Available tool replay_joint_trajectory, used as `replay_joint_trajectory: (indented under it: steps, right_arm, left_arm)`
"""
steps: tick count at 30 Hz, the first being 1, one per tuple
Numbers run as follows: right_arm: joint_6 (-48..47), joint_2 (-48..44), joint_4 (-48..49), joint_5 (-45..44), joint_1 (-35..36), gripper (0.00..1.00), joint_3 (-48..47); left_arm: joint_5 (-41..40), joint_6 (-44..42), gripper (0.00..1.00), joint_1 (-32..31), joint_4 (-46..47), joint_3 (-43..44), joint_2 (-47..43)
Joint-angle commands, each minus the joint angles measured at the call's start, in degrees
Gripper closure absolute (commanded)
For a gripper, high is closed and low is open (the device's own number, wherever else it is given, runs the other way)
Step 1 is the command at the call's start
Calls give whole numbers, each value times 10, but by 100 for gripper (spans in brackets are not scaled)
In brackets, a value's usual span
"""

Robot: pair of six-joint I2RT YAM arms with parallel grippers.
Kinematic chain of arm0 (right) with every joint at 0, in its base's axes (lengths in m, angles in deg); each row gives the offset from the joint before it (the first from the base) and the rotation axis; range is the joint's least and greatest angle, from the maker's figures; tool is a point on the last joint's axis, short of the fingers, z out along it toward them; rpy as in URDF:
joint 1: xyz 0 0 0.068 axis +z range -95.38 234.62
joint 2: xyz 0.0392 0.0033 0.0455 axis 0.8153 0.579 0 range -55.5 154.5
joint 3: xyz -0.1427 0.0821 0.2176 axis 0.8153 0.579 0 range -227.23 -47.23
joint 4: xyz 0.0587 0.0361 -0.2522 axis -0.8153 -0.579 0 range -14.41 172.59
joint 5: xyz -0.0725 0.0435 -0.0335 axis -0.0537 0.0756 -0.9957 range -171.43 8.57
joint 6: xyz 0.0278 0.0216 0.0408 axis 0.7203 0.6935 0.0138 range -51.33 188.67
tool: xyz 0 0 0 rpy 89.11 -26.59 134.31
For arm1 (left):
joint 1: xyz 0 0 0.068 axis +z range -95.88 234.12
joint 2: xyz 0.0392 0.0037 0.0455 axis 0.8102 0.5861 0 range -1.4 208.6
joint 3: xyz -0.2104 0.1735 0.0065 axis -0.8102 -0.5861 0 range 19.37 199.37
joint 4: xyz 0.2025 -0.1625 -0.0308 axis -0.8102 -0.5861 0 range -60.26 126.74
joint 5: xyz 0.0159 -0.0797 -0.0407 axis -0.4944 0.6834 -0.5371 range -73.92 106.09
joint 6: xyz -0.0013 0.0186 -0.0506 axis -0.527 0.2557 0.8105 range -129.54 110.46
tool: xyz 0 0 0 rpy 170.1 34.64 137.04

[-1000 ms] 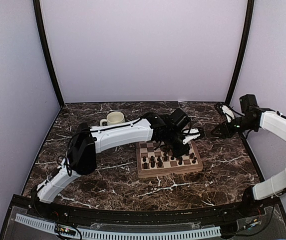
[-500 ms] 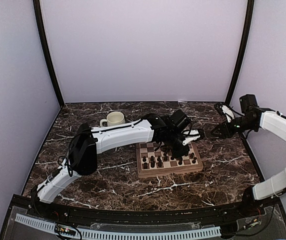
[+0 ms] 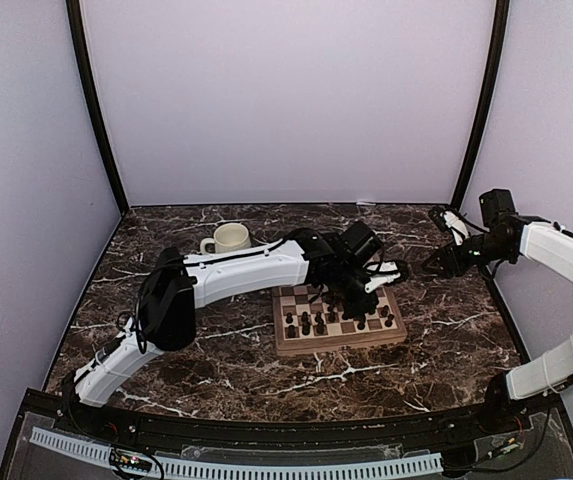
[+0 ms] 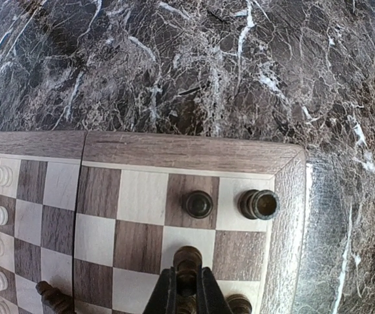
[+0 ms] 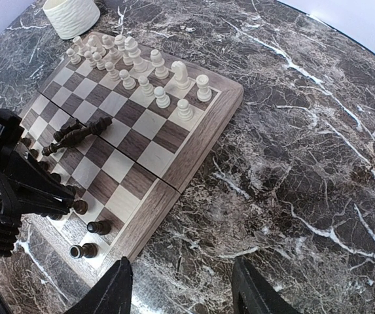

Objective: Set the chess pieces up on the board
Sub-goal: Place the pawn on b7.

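One board (image 5: 197,147), one mug (image 5: 72,14) and two claws, left (image 4: 187,273) and right (image 5: 182,281), are on show. The white pieces (image 5: 163,98) stand in two rows, too crowded at the far end to count. Of the dark pieces (image 5: 97,227), two lie flat and at least four stand upright.

Wooden board (image 4: 194,152), glossy marble tabletop (image 4: 174,65)

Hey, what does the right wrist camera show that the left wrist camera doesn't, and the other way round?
Only the right wrist view: the cream mug past the board, the white knight, and the open right fingers. Only the left wrist view: a close look at the left fingers shut on a dark piece. Both: the board, its dark corner piece, and the marble tabletop.
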Motion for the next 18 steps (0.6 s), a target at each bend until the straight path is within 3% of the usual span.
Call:
replay_joint_trajectory:
  steps: [1,13,18]
  right_arm:
    - [-5,3,4,11,0,47,2]
    - [-6,3,2,11,0,47,2]
    - [-6,3,1,11,0,47,1]
  left_arm:
    - [4,-7,94,-4,-14,12,1]
    - [0,-7,90,-5,-10,13,4]
    - [-2,-7,81,-6,-8,13,3]
